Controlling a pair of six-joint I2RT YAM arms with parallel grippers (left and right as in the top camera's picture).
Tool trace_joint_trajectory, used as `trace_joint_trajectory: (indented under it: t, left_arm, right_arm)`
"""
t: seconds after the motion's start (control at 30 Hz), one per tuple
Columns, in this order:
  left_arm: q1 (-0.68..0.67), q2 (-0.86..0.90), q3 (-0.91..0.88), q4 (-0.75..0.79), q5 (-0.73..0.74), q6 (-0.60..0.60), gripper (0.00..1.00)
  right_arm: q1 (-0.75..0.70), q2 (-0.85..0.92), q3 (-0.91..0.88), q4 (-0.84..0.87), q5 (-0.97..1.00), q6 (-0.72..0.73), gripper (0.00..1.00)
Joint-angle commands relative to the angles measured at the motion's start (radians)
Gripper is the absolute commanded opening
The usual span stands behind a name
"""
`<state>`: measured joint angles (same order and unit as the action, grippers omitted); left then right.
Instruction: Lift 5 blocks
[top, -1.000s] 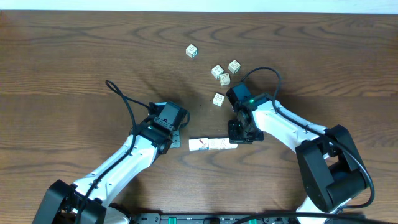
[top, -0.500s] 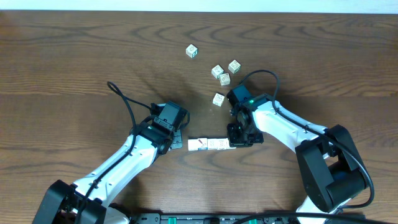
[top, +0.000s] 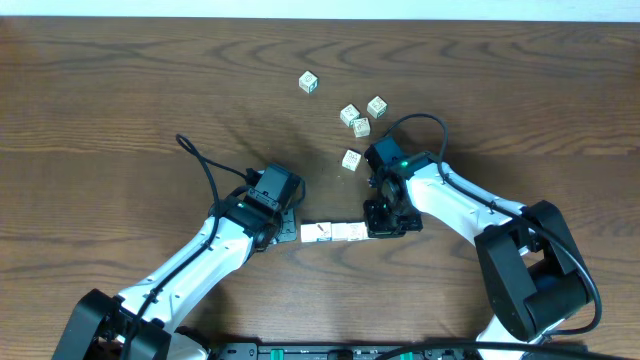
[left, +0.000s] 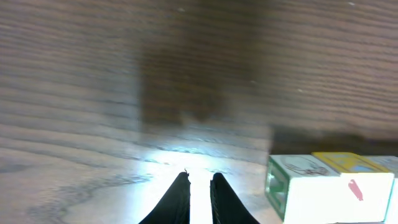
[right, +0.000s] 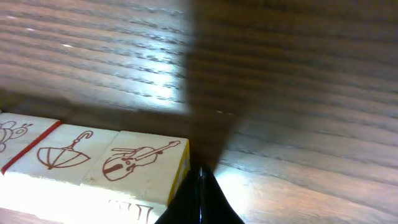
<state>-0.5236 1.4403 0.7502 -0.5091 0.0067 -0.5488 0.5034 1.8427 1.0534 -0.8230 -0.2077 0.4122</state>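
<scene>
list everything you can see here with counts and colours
loose blocks: five, cream-white with dark marks, scattered on the far middle of the table
row of blocks: at least three, exact count unclear, cream-white with printed drawings, end to end between the grippers
table: one, dark brown wood, under everything
cables: two, black, one looping off each arm
arms: two, white and black, reaching in from the near edge
left gripper: one, black, fingers nearly together, nothing between, just left of the row
right gripper: one, black, shut, beside the row's violin end
</scene>
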Motion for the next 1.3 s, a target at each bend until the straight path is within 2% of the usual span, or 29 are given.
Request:
trace_joint_trajectory:
  t: [0.0,0.07,0.6,0.87,1.27]
  left_arm:
    - [0.001,0.004,-0.007,0.002,0.039,0.006,0.14]
    - [0.001,0.004,-0.007,0.003,0.037,0.006,0.07]
    - [0.001,0.135,-0.021,0.087,0.060,0.005,0.07]
    - [0.000,0.139,-0.021,0.115,0.167,-0.014,0.07]
    - [0.000,0.140,-0.021,0.111,0.189,-0.071,0.07]
  right_arm:
    - [0.014,0.046,-0.034,0.019,-0.008,-0.009,0.01]
    - [0.014,0.046,-0.034,0.020,-0.009,-0.009,0.01]
    - [0.014,0.046,-0.034,0.018,-0.011,-0.009,0.01]
    - [0.014,0.046,-0.034,0.020,-0.011,-0.008,0.01]
    - [0.014,0.046,-0.034,0.048,-0.087,-0.009,0.01]
